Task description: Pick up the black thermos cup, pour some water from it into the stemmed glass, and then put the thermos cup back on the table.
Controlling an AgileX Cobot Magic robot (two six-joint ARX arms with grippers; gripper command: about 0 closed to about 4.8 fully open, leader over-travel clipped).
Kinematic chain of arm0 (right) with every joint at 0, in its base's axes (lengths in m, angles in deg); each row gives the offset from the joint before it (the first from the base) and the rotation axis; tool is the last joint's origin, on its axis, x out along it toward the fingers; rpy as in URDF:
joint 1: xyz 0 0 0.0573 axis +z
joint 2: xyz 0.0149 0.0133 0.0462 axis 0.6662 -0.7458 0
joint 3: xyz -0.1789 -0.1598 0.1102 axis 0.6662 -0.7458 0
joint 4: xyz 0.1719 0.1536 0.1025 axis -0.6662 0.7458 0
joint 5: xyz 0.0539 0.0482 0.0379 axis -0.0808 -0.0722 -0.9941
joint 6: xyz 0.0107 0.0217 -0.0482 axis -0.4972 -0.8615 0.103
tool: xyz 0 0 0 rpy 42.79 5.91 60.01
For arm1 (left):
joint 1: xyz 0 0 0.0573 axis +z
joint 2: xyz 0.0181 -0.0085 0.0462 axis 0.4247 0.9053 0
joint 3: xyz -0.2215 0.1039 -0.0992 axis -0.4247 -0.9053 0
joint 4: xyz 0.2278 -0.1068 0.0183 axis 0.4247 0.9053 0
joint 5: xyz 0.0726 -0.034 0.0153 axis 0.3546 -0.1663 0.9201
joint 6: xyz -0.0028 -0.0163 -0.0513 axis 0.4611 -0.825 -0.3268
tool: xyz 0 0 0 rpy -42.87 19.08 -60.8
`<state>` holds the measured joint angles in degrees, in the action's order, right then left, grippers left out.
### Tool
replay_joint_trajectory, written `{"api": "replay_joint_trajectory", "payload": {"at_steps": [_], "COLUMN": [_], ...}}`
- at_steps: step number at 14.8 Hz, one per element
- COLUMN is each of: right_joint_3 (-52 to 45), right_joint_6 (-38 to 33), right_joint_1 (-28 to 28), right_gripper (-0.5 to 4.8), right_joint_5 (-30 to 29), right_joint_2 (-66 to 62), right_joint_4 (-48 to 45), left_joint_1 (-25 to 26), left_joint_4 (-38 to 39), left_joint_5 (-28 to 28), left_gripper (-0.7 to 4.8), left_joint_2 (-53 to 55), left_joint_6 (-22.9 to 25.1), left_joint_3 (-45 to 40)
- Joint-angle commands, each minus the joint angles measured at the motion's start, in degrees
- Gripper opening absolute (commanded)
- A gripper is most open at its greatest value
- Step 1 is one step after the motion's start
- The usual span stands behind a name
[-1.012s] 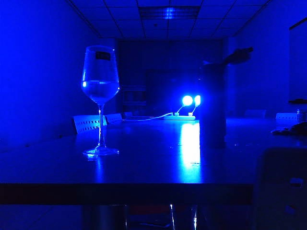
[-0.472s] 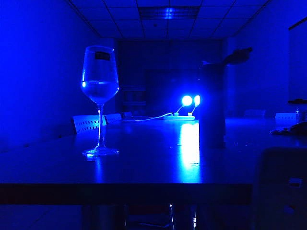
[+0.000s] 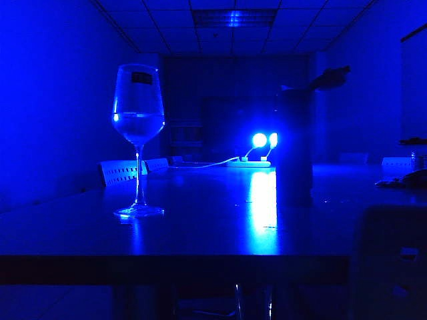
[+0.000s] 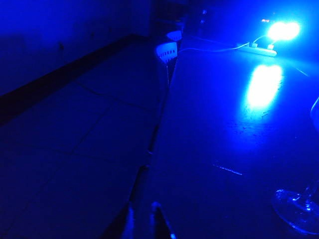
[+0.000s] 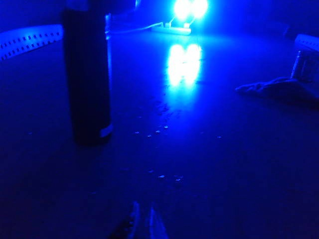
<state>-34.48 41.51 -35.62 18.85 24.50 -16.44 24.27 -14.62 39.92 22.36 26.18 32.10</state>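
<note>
The stemmed glass (image 3: 139, 107) stands on the left of the dark table (image 3: 200, 243), with clear liquid in its bowl. The black thermos cup (image 3: 295, 147) stands upright to its right, flip lid (image 3: 331, 77) jutting sideways. In the left wrist view my left gripper (image 4: 144, 217) hovers low at the table's side edge, tips close together with nothing between them, and the glass's foot (image 4: 298, 211) lies off to one side. My right gripper (image 5: 143, 217) is shut and empty. It sits low over the table, well short of the thermos cup (image 5: 87, 74).
A power strip (image 3: 253, 163) with two bright lamps (image 3: 265, 139) glares at the table's far end. White chair backs (image 3: 123, 171) line the left side. Water drops (image 5: 159, 132) dot the tabletop beside the thermos cup. A crumpled cloth (image 5: 264, 87) and a clear round container lie far right.
The glass and the thermos cup stand where they were. Only a dim blurred shape at the lower right of the exterior view has grown fainter.
</note>
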Motion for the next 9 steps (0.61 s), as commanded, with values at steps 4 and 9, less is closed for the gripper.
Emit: {"api": "replay_joint_trajectory", "payload": {"at_steps": [4,9], "right_joint_3": [-0.13,-0.11], "right_joint_6": [-0.24,-0.24], "right_joint_1": [-4.07,-4.07], "right_gripper": [0.31,0.31], "right_joint_5": [-4.09,-4.09], "right_joint_2": [0.0,0.0], "right_joint_4": [-1.73,-1.73], "left_joint_1": [0.07,0.04], "left_joint_4": [-0.63,-0.63], "left_joint_5": [0.15,-0.04], "left_gripper": [0.52,0.52], "left_joint_2": [0.09,0.09], "left_joint_6": [0.04,0.04], "left_joint_3": [-0.07,-0.07]}}
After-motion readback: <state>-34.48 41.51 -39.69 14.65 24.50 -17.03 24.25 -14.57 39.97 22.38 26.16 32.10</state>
